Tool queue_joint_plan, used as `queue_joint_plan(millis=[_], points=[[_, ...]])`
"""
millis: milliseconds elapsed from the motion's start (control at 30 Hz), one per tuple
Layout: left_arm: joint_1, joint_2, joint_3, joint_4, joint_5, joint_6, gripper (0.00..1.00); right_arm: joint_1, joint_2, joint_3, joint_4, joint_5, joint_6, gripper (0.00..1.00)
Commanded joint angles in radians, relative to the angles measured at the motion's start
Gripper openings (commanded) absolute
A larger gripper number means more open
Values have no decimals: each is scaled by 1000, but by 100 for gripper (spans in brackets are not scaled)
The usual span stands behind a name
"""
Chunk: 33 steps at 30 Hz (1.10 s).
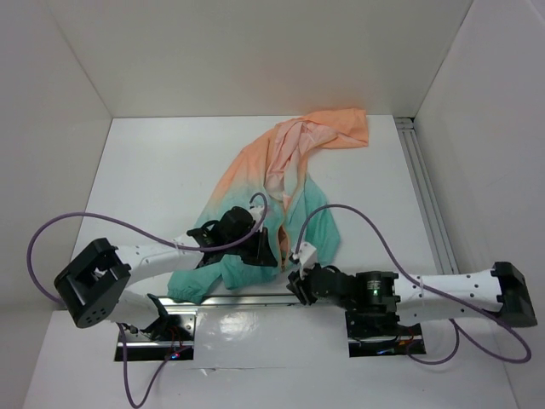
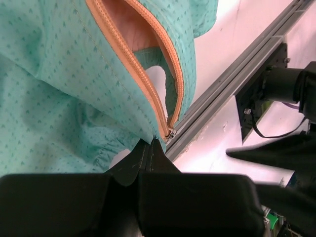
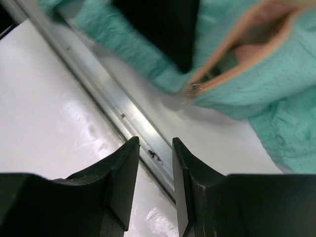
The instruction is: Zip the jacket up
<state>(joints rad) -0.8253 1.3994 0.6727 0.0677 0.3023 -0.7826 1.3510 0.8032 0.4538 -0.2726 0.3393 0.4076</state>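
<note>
Left gripper (image 2: 150, 146) clenches the jacket (image 1: 260, 170) by its teal hem — peach end points ahead. Right gripper (image 3: 155, 144) released, empty.

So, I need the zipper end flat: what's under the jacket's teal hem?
The white table top lies beneath the teal hem of the jacket. Its stretch below the fabric is covered, as is anything else there.

jacket (image 3: 286, 108) blurred in right wrist view, lower front partly hidden under left tool (image 1: 266, 253)
</note>
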Motion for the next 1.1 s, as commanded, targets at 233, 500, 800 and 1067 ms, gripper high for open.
queue_joint_plan(millis=[233, 500, 800, 1067], points=[[37, -48, 5, 30, 74, 43, 0, 507, 276, 98, 76, 797, -124, 49], [37, -57, 5, 21, 101, 52, 0, 574, 567, 184, -161, 1127, 213, 50], [37, -57, 25, 21, 121, 52, 0, 631, 705, 278, -730, 1190, 973, 60], [37, -57, 25, 30, 121, 52, 0, 721, 731, 321, -1033, 1212, 1418, 75]])
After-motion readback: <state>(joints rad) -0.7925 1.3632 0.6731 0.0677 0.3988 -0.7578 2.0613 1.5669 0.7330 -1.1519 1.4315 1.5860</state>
